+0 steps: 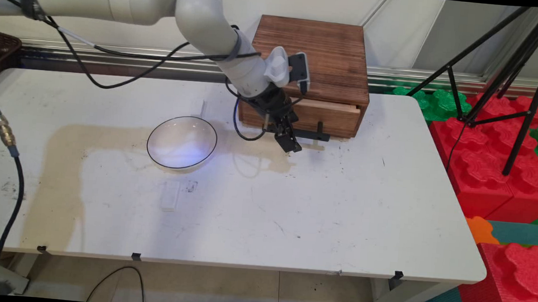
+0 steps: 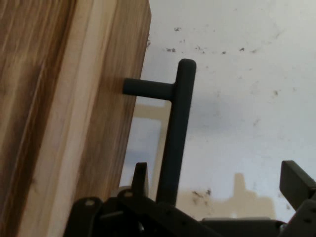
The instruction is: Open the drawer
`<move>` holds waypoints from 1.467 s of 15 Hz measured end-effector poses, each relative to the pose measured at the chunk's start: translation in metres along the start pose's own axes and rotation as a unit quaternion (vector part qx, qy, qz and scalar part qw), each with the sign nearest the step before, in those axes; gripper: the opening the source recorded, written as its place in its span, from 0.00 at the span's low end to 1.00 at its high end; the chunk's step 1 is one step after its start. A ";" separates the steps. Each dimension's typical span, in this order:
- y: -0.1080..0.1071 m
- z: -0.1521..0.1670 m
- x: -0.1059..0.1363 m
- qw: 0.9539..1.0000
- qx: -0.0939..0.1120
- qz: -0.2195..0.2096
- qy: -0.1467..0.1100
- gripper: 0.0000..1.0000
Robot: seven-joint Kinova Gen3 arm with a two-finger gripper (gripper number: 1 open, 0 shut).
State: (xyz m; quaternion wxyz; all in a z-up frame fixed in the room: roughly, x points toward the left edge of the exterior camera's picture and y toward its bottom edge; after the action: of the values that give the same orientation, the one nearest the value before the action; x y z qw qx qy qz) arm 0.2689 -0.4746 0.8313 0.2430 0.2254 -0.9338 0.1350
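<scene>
A dark wooden drawer box (image 1: 313, 59) stands at the table's back, and its drawer front (image 1: 328, 119) looks pulled out a little. A black bar handle (image 1: 315, 135) sticks out from the drawer front. My gripper (image 1: 290, 145) is low over the table at the handle's left end. In the hand view the handle (image 2: 177, 138) runs up between my fingers, close to the left fingertip (image 2: 140, 175), while the right fingertip (image 2: 296, 180) stands far off. The gripper (image 2: 218, 178) is open and grips nothing.
A white bowl (image 1: 182, 142) sits left of the gripper on the white table (image 1: 340, 213). A small white block (image 1: 170, 196) lies nearer the front. A black tripod (image 1: 507, 68) and red and green foam blocks (image 1: 500, 162) stand off the table's right side.
</scene>
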 end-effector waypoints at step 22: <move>0.030 0.017 -0.002 0.999 -0.013 -0.015 -0.029 1.00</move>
State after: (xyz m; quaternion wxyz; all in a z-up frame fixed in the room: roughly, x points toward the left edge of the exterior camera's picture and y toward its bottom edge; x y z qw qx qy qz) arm 0.2488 -0.4539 0.8113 0.2204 0.2402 -0.9386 0.1127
